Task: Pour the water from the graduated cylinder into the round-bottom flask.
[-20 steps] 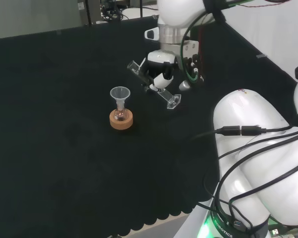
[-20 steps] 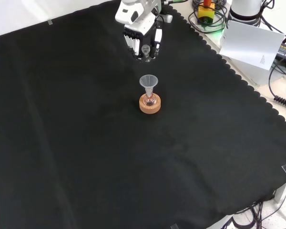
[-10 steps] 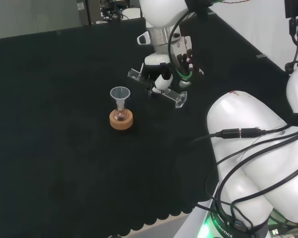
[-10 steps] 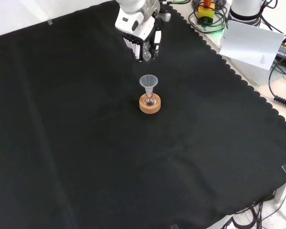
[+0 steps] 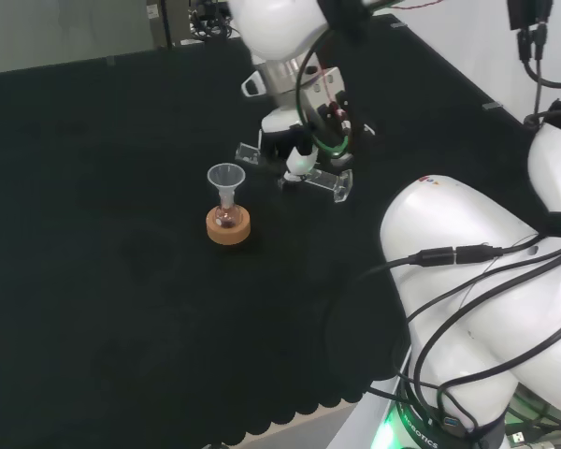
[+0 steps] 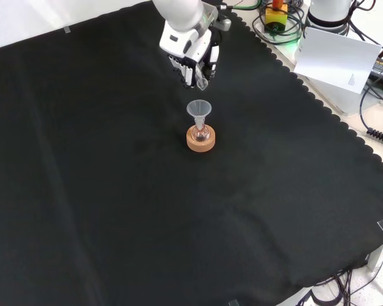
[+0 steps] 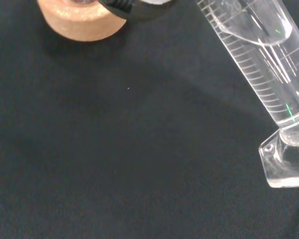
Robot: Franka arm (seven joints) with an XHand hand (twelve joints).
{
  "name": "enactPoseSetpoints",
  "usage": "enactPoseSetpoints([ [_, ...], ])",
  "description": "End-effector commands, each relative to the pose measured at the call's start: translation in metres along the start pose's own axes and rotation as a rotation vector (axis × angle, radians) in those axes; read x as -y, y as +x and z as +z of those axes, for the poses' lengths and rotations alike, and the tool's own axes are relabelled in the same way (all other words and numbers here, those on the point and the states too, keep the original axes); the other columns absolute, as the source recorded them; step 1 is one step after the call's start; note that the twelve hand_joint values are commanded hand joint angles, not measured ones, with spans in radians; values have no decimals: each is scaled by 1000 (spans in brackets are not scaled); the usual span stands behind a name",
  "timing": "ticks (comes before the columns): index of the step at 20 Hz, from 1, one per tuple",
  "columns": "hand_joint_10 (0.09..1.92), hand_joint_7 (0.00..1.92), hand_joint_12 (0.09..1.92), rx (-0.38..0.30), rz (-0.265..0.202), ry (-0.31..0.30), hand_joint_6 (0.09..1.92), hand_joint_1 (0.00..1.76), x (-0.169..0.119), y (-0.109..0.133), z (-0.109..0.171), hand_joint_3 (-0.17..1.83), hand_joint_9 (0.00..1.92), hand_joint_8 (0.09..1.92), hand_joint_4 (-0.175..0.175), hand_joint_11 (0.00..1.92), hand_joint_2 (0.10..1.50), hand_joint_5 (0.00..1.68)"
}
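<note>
In the head view, the flask with its funnel sits on the cork ring. To its right, the hand, curled round the cylinder, has swung closer and tipped it nearly level. Its mouth now nears the funnel, so pouring looks imminent.

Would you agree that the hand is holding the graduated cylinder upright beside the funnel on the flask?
Not quite: the hand holds the graduated cylinder tipped nearly level, mouth toward the funnel on the flask, as the head view shows.
</note>
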State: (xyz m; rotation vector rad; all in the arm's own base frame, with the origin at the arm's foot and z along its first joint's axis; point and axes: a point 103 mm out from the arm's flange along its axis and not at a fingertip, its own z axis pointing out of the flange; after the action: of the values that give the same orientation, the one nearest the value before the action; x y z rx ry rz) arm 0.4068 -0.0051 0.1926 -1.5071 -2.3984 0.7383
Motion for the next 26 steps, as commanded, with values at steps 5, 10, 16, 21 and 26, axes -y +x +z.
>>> enactPoseSetpoints([
  [5,87,1450,688,78,28,76,817,1111,6,-12,-2,-12,1602,190,49,1417,1065,1108],
  [10,87,1456,684,109,32,92,815,1111,7,-10,-7,-12,1604,189,52,1418,1065,1109],
  [16,87,1459,681,144,27,116,813,1111,2,-6,-10,-12,1607,187,53,1419,1064,1111],
  [21,87,1462,677,165,27,132,812,1111,-1,-4,-12,-12,1608,186,53,1418,1064,1111],
  [26,87,1464,676,145,30,130,811,1111,1,-11,-12,-13,1610,185,53,1419,1064,1112],
])
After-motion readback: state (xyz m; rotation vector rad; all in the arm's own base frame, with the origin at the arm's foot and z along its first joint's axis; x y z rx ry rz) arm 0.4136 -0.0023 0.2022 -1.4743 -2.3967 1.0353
